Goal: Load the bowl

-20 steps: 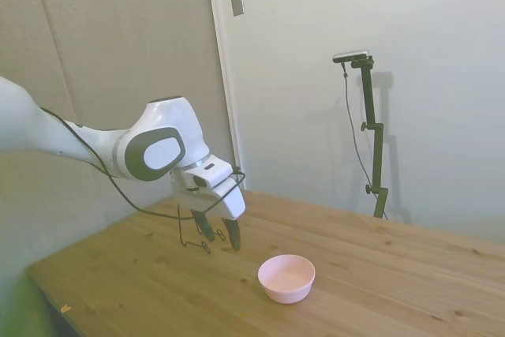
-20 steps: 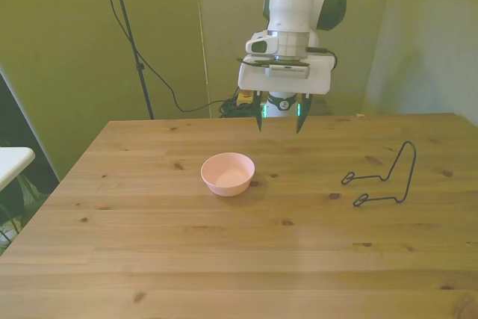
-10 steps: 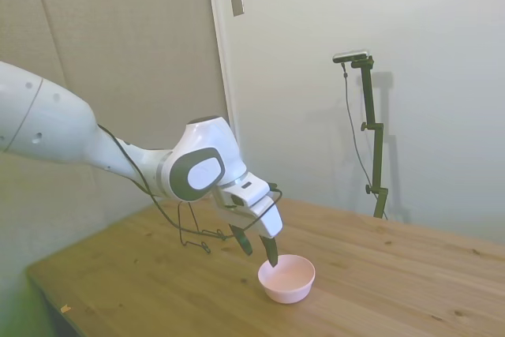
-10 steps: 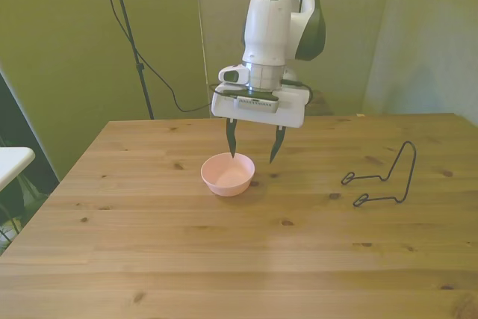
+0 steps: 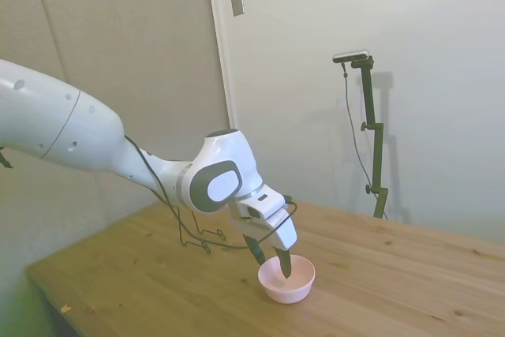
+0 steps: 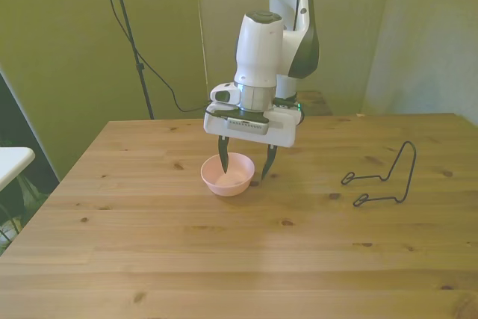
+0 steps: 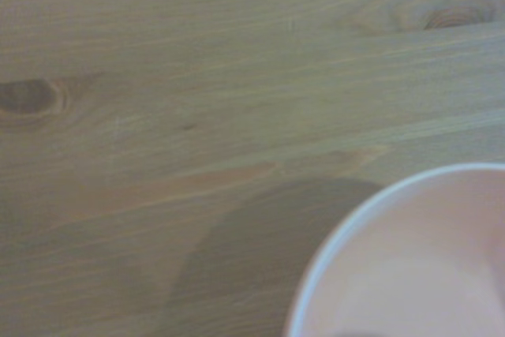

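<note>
The small pale pink bowl [image 6: 233, 184] sits empty on the wooden table [image 6: 224, 259], a little toward the front view's left of centre. My gripper [image 6: 243, 177] is open and lowered over the bowl's rim. One finger [image 6: 223, 168] dips inside the bowl, while the other hangs just outside the rim on the front view's right. From the side, the bowl [image 5: 293, 290] lies under the gripper [image 5: 273, 267], with nothing held between the fingers. Up close in the wrist view, the bowl's rim and pink inside [image 7: 418, 274] fill one corner over bare wood.
A black wire stand [image 6: 382, 178] rests on the table toward the front view's right, well apart from the bowl. A white surface [image 6: 9, 162] juts in beyond the table at the front view's left edge.
The arm has stretched out and come down from behind the bowl. The open gripper now straddles the bowl's rim. The bowl has not moved.
</note>
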Motion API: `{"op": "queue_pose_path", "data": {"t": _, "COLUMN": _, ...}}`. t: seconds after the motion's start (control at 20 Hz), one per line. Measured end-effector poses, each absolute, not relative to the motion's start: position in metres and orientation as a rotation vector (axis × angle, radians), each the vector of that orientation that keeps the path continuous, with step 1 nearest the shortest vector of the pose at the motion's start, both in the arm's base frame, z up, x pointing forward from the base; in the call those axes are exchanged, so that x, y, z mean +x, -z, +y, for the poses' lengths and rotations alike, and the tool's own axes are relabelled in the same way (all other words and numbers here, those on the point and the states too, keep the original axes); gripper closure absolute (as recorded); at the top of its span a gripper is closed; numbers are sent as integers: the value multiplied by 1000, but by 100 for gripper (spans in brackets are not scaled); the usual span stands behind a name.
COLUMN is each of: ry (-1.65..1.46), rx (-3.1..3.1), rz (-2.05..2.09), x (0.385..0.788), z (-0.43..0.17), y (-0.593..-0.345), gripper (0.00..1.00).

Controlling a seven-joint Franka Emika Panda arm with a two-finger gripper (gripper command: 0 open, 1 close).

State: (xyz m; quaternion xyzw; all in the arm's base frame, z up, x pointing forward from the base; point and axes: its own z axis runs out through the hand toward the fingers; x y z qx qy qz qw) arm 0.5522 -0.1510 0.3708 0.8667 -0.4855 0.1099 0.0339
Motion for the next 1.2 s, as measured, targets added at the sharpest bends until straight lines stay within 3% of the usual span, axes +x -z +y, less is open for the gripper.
{"op": "queue_pose_path", "data": {"t": 0.55, "ry": -307, "rx": 2661, "rz": -1488, "x": 555, "z": -152, "y": -358, "gripper": 100}}
{"op": "queue_pose_path", "data": {"t": 1.2, "ry": -314, "rx": 2662, "rz": -1493, "x": 558, "z": -151, "y": -359, "gripper": 100}}
